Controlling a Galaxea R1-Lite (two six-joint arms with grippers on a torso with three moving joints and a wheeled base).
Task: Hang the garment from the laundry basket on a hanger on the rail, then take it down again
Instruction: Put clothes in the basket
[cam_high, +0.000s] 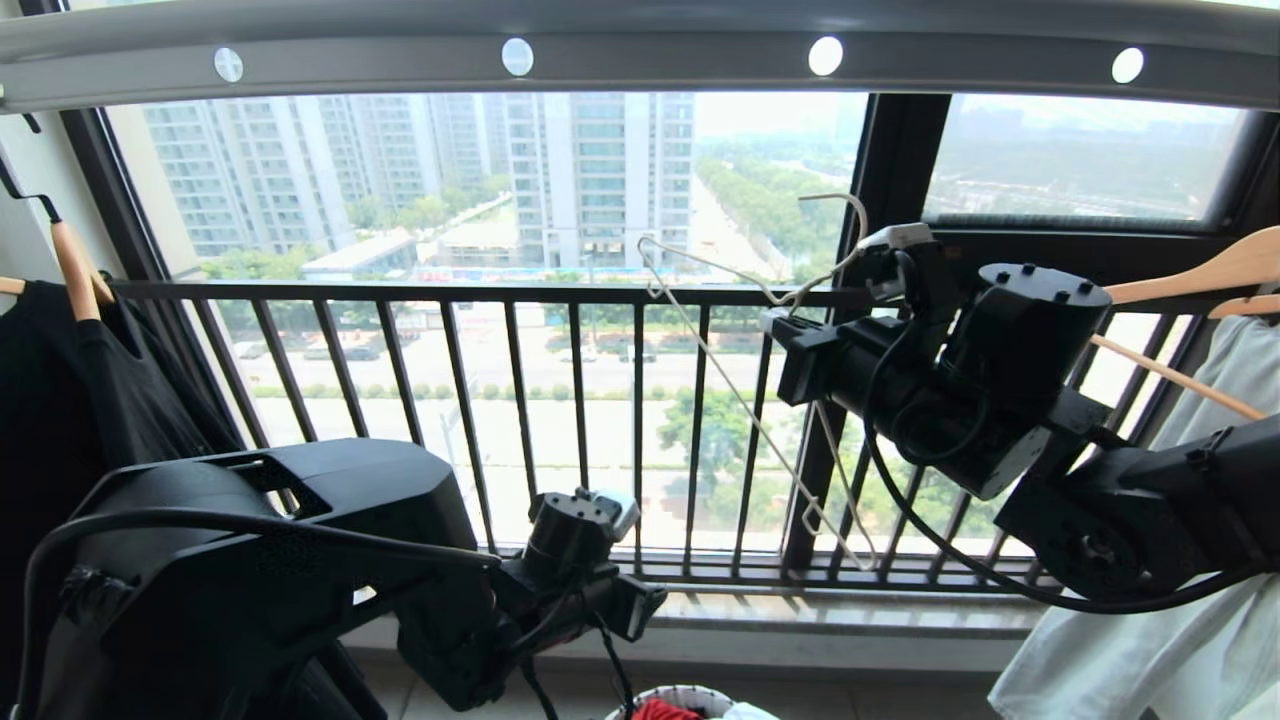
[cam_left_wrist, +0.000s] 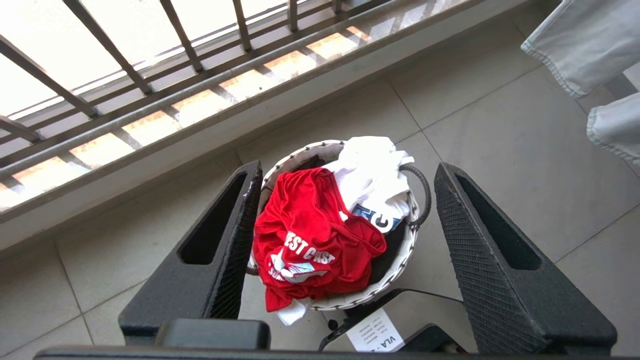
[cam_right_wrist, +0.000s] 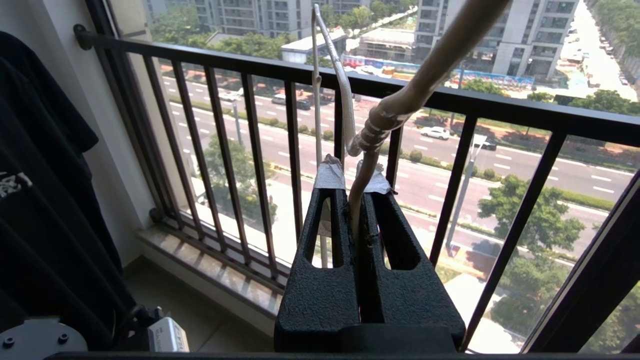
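In the laundry basket (cam_left_wrist: 400, 260), the garment (cam_left_wrist: 310, 240) half-hides its print.

crumpled red garment (cam_left_wrist: 310, 240) fills the white laundry basket (cam_left_wrist: 400, 260).

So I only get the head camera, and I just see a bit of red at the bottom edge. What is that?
Observer: The red T-shirt, lying crumpled in the laundry basket on the floor.
Operator: Is the low arm holding it?
Observer: No. The left gripper is above the basket, fingers wide open and empty.
Operator: And the raised arm?
Observer: The right gripper is shut on the wire hanger, just below its twisted neck.
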